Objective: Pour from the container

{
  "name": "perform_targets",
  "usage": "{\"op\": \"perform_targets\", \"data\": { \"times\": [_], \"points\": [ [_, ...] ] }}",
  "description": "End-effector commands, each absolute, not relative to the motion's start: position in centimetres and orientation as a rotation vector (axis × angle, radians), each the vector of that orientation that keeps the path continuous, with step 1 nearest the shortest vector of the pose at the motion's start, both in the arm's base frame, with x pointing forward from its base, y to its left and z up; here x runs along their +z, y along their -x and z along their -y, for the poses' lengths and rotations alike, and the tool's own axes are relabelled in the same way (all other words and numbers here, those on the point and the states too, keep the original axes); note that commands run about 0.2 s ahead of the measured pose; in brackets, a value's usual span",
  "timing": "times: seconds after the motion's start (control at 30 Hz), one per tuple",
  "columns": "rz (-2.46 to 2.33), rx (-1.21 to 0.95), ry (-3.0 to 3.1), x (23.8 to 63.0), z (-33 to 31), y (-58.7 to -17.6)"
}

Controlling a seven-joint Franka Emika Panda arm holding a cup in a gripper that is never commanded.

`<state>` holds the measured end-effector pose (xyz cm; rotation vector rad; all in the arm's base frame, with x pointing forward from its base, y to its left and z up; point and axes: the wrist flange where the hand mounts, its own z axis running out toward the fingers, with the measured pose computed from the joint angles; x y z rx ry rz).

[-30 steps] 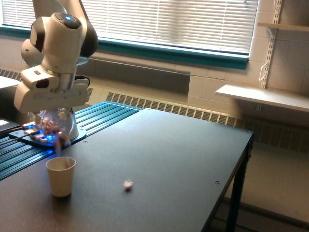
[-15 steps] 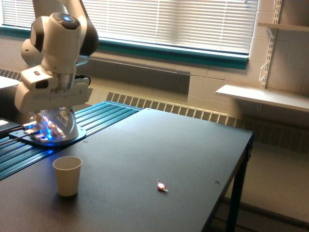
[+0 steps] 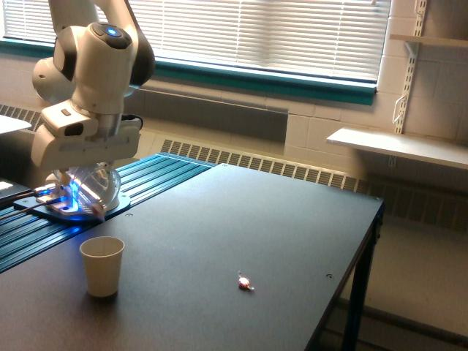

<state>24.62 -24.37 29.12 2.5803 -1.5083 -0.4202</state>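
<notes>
**Clear cup held above the bench's left end**

The white arm's tool hangs under the arm's bulky white wrist, over the end of the bench at the exterior view's left; its fingers are hidden behind the wrist housing and the cup, so how far they are spread cannot be told, though the cup sits up against them off the surface; the clear, roundish transparent container is lit blue from a glowing patch beside it, and its contents are too blurred to make out; it hangs above the dark matte bench, near the teal ribbed strip along the bench's far left edge; below it, nearer the front edge, a small beige paper cup stands upright, apart from the container; a small reddish wrapped piece lies alone on the bench, well apart from the paper cup, toward the middle of the front edge.
</notes>
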Motion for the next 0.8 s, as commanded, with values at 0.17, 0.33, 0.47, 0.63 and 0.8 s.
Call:
{"op": "perform_targets", "data": {
  "times": [0.17, 0.33, 0.47, 0.63, 0.8],
  "points": [
    [1.521, -0.444, -2.58, 29.3, 23.9, -24.9],
    [1.536, -0.438, -2.581, 29.4, 23.8, -25.3],
    [1.526, -0.41, -2.595, 29.7, 23.6, -25.8],
    [1.533, -0.403, -2.592, 30.0, 23.3, -26.4],
    [1.533, -0.372, -2.584, 30.2, 23.1, -27.3]
  ]
}}
